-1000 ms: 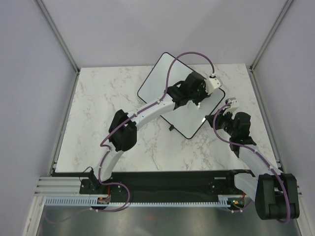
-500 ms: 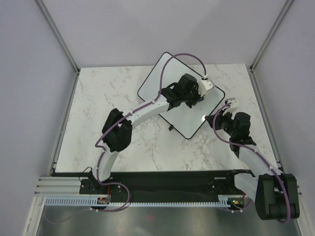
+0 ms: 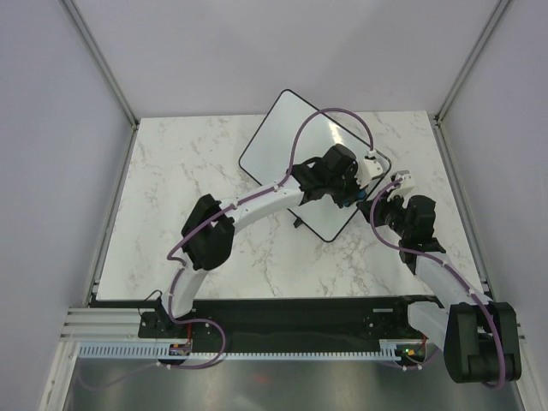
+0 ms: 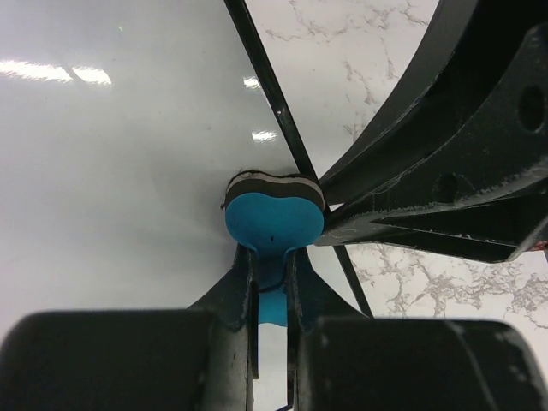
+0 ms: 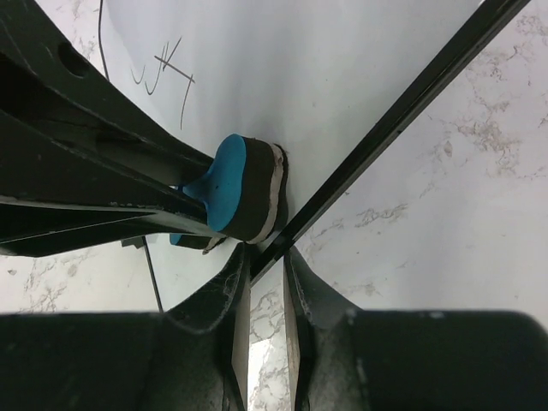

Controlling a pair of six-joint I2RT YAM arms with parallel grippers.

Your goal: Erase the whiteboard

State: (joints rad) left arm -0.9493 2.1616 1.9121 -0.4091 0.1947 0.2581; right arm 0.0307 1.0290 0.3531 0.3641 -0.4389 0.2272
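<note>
The whiteboard (image 3: 274, 141) lies turned like a diamond at the back middle of the table. My left gripper (image 3: 349, 190) reaches over its right part, shut on a blue eraser (image 4: 272, 218) whose felt side presses on the board (image 4: 111, 171) next to the black frame. In the right wrist view my right gripper (image 5: 266, 255) is shut on that frame (image 5: 402, 111) at the board's right edge, close beside the eraser (image 5: 227, 184). Thin dark marker scribbles (image 5: 163, 73) show on the white surface farther in. In the top view my right gripper (image 3: 375, 202) sits just right of the left one.
The marble table (image 3: 188, 188) stretches left and in front of the board. Grey enclosure walls with metal posts (image 3: 103, 60) stand on three sides. A small black foot (image 3: 298, 223) sticks out from the board's near edge. Both arms meet close together at the board's right corner.
My left gripper has carried the eraser across the board, toward the near side, to the edge by the right gripper. The right arm has stayed put.
</note>
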